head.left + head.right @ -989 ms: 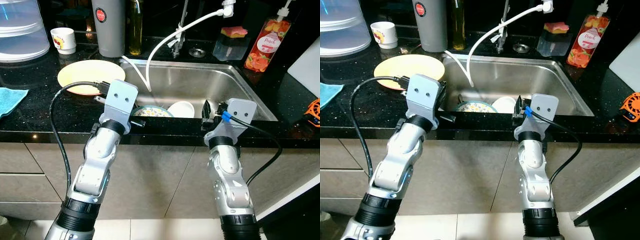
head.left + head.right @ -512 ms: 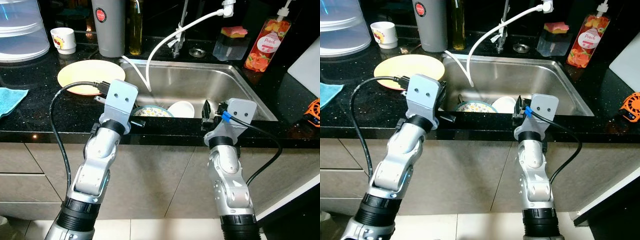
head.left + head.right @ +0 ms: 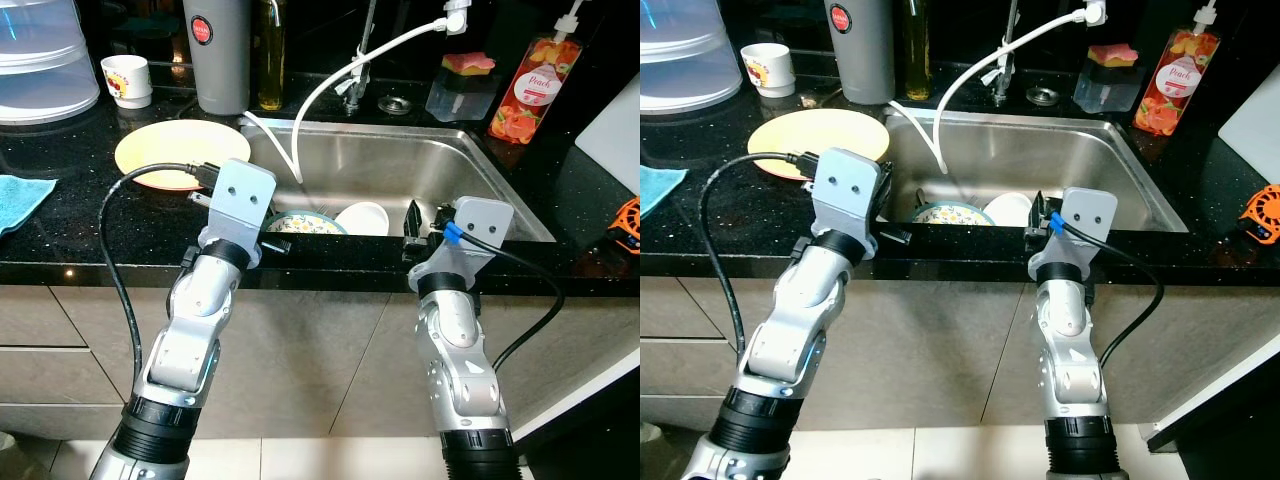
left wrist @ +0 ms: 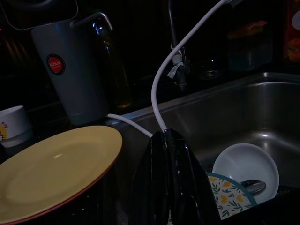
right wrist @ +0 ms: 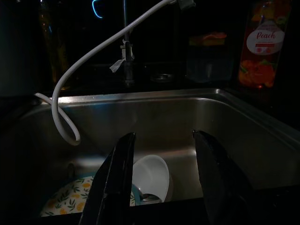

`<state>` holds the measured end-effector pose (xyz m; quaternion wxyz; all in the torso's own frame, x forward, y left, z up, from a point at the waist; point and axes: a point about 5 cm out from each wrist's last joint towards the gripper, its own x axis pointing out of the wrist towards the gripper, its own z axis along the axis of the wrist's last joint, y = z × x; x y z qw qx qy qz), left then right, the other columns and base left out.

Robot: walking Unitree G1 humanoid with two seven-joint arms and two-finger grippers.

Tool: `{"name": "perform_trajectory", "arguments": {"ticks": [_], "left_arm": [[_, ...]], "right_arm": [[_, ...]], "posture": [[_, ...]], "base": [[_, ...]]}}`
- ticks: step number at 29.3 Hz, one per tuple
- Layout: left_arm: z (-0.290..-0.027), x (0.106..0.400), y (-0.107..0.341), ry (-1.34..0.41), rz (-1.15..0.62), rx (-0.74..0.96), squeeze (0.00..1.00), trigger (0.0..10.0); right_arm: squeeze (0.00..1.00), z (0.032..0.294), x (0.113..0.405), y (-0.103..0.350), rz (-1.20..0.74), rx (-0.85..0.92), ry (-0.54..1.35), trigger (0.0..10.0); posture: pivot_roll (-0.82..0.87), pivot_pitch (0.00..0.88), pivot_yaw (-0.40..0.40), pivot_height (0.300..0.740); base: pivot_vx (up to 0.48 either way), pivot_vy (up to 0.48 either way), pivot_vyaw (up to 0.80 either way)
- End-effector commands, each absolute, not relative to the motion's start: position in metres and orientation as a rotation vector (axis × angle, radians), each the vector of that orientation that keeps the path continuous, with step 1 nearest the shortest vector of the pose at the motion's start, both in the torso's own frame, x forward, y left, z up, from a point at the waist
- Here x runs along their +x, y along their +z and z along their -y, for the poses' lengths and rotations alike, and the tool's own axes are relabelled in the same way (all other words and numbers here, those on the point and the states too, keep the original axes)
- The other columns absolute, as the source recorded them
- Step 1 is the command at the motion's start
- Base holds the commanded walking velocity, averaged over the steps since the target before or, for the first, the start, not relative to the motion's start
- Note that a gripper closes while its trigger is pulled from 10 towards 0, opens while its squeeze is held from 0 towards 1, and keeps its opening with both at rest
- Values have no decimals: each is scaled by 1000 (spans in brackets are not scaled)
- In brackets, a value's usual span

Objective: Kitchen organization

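The black kitchen counter [image 3: 90,225] holds a steel sink [image 3: 420,165]. Nothing has moved since a moment ago, so the tidying has not really begun. The left gripper [image 4: 171,154] waits at the sink's front edge, fingers pressed together, holding nothing. The right gripper [image 5: 164,154] waits there too, fingers spread wide and empty. Inside the sink lie a white bowl [image 3: 362,218] and a patterned plate [image 3: 300,224]. A yellow plate [image 3: 180,150] sits just beside the sink.

white hose [image 3: 320,95] across sink [image 3: 470,170], 2 dishes [image 3: 362,217] below
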<state>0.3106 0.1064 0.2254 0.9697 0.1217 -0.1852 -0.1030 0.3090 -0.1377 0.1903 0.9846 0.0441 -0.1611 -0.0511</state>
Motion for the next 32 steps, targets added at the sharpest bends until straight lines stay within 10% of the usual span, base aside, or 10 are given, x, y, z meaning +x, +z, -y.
{"name": "perform_trajectory", "arguments": {"ticks": [1,32], "left_arm": [[-104,309,224,-223,367,256,0,10000],[-104,309,225,-226,373,260,0,10000]], "right_arm": [[0,139,308,187,308,88,-109,10000],[0,137,310,188,314,86,-101,10000]], "posture": [[213,0,-47,740],[219,0,-50,740]], "base": [[0,0,0],[0,0,0]]}}
